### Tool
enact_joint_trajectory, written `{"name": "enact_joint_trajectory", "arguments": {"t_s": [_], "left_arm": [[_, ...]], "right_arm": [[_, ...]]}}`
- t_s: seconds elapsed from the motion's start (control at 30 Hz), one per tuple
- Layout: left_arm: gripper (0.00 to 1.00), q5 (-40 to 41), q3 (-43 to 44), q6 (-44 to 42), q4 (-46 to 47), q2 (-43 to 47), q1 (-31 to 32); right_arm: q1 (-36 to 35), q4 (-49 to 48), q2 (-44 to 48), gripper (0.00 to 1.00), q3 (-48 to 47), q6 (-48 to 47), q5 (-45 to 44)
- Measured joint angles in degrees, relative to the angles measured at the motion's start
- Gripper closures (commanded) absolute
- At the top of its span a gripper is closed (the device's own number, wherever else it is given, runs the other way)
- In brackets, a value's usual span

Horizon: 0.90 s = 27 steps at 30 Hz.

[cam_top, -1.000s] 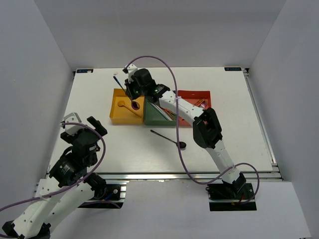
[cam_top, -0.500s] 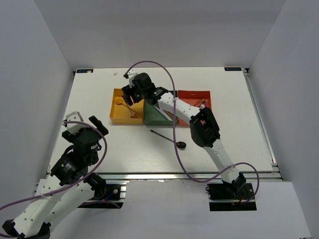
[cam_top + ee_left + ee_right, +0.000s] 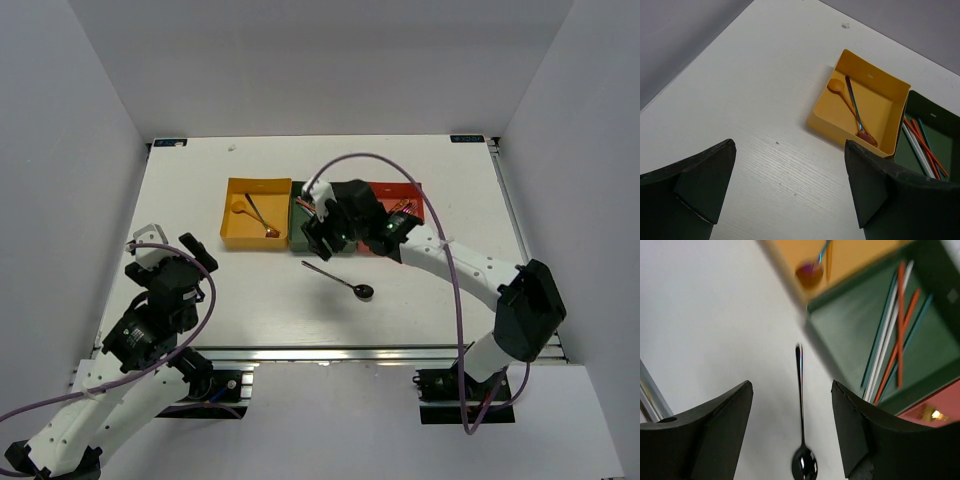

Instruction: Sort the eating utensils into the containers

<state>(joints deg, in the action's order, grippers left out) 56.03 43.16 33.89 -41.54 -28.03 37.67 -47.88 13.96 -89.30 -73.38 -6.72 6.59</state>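
Since a second ago our right gripper [image 3: 318,235] has swung back from the yellow tray [image 3: 224,215], leaving a dark spoon [image 3: 260,214] inside; its jaws stand apart and empty; the black spoon [image 3: 336,279] lies on the table [image 3: 200,290] just below, its length running between the fingers [image 3: 715,430], bowl toward the wrist; our left gripper [image 3: 790,150], wide apart, waits far off

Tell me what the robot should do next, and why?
Probably lower the open right tool onto the black spoon just in front of it. That spoon looks like the only utensil left lying on the table, and the yellow tray already holds two spoons, so it likely belongs there.
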Motion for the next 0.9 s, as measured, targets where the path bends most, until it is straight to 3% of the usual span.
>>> {"name": "enact_joint_trajectory", "arguments": {"t_s": [0.3, 0.5, 0.7, 0.73, 0.77, 0.83, 0.87, 0.9], "left_arm": [[0.02, -0.1, -0.4, 0.0, 0.0, -0.4, 0.0], [0.02, -0.2, -0.4, 0.0, 0.0, -1.6, 0.0], [0.02, -0.6, -0.4, -0.1, 0.0, -1.9, 0.0], [0.02, -0.7, -0.4, -0.1, 0.0, -1.9, 0.0], [0.02, -0.7, -0.4, -0.1, 0.0, -1.9, 0.0], [0.02, -1.0, -0.4, -0.2, 0.0, -1.9, 0.0], [0.02, -1.0, -0.4, -0.3, 0.0, -1.9, 0.0], [0.02, -1.0, -0.4, -0.3, 0.0, -2.0, 0.0]], "right_arm": [[-0.2, 6.8, -4.0, 0.34, 12.3, -3.0, -2.5], [-0.2, 6.1, -5.4, 0.38, 12.7, -4.5, -1.9], [-0.1, 4.7, -12.3, 0.46, 12.5, -6.2, -2.7], [-0.1, 3.7, -12.4, 0.49, 12.3, -6.3, -2.7], [-0.1, 3.2, -12.6, 0.68, 12.4, -6.3, -2.8], [0.3, 2.7, -13.1, 0.81, 12.3, -6.7, -2.4], [0.4, 2.5, -13.2, 0.93, 12.2, -6.6, -2.0], [0.7, 2.5, -13.3, 0.96, 12.1, -6.5, -1.2]]}}
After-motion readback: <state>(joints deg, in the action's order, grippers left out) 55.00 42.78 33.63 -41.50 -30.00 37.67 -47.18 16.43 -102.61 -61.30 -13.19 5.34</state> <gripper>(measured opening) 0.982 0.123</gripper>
